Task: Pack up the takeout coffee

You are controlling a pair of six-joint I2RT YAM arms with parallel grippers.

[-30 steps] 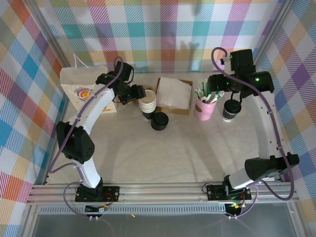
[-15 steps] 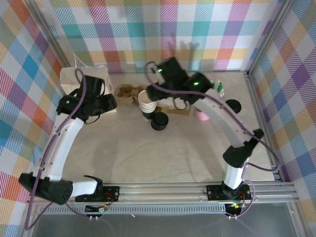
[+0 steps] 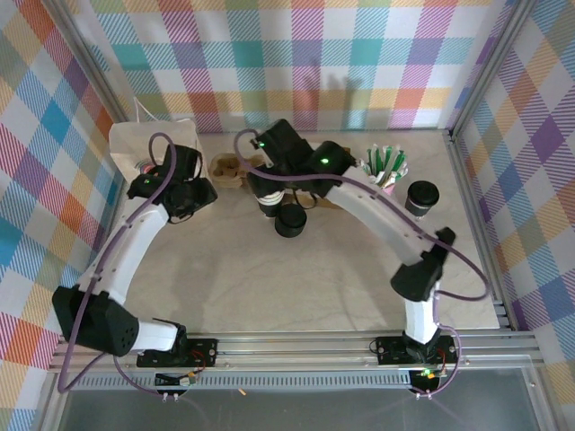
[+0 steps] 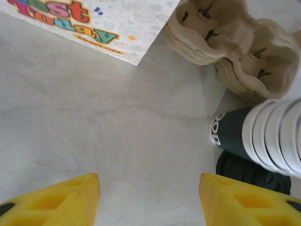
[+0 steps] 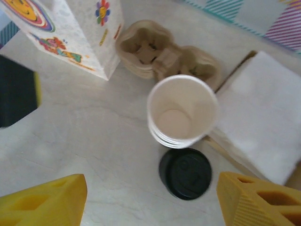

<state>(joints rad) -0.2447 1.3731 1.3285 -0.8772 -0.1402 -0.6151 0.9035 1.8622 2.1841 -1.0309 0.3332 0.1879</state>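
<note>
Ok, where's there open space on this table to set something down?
Widest bare patch: the near half of the table, in front of the black lids. A smaller one sits in front of the takeout coffee. The back row is crowded: paper bag, cup carrier, stacked cups, pink cup of sticks.

Your fingers (image 4: 56, 200): spread over bare table (image 4: 117, 141).
Upper left: printed bag (image 4: 117, 23).
Right: pulp carrier (image 4: 225, 37), stacked cups (image 4: 273, 136), black lid (image 4: 251, 172).
</note>
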